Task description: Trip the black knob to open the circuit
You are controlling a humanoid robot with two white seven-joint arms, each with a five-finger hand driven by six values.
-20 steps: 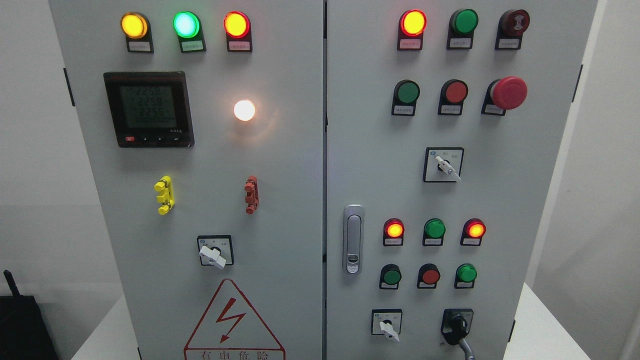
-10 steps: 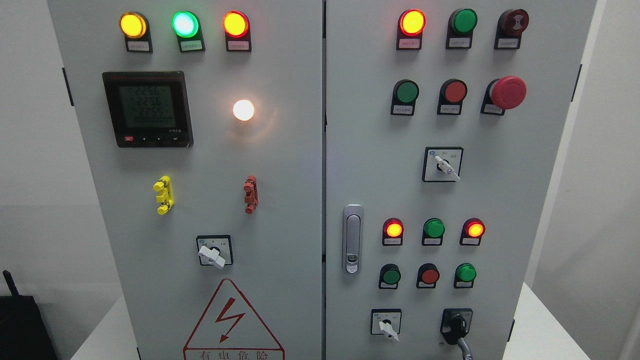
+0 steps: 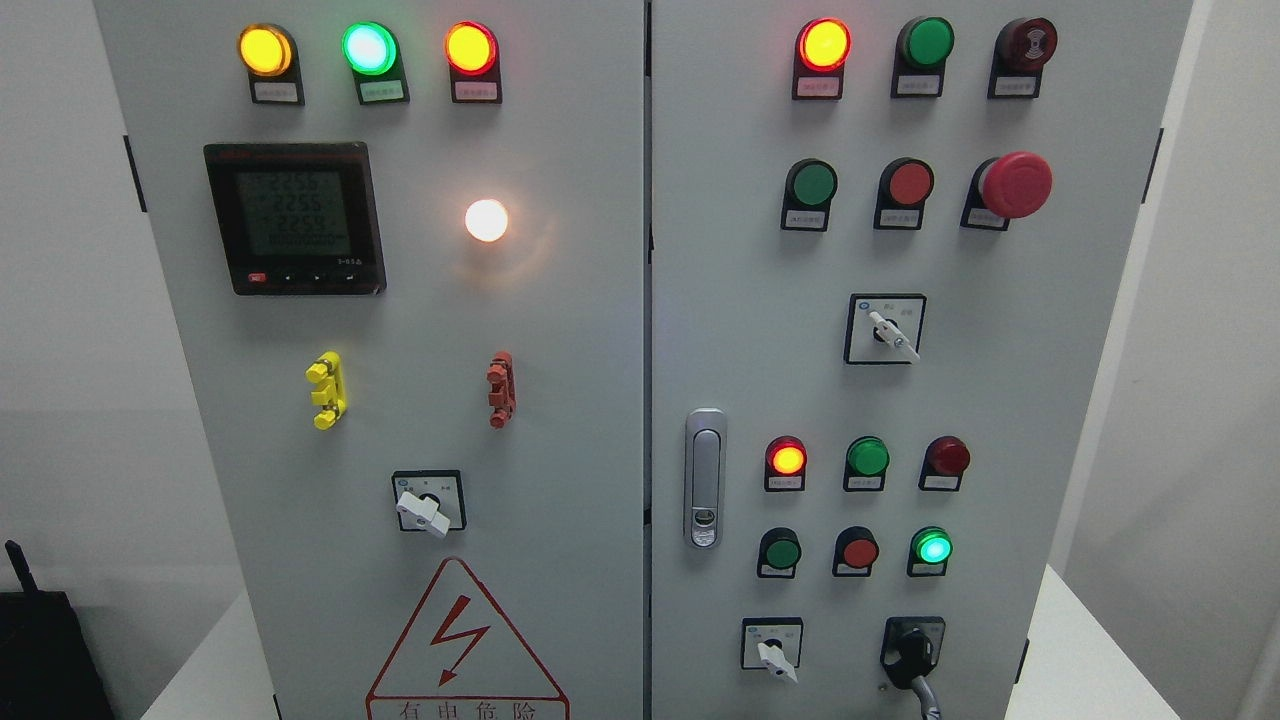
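Note:
The black knob (image 3: 911,648) sits at the lower right of the cabinet's right door (image 3: 760,270), its handle pointing down. A thin grey finger-like piece (image 3: 926,700) rises from the bottom edge and touches the underside of the knob. So little of it shows that I cannot tell if it belongs to my right hand. No other part of either arm is in view. Above the knob a green lamp (image 3: 932,547) glows, and the red lamp (image 3: 947,456) over it is dark.
A white selector switch (image 3: 771,655) sits left of the knob, with another (image 3: 888,334) higher up. A red mushroom button (image 3: 1015,184) sticks out at the upper right. The silver door latch (image 3: 706,478) is near the centre seam. White table corners show at both lower sides.
The red lamp at the right of the lower lamp row has gone out, and the green lamp below it has lit up. The grey piece under the knob shifted slightly left.

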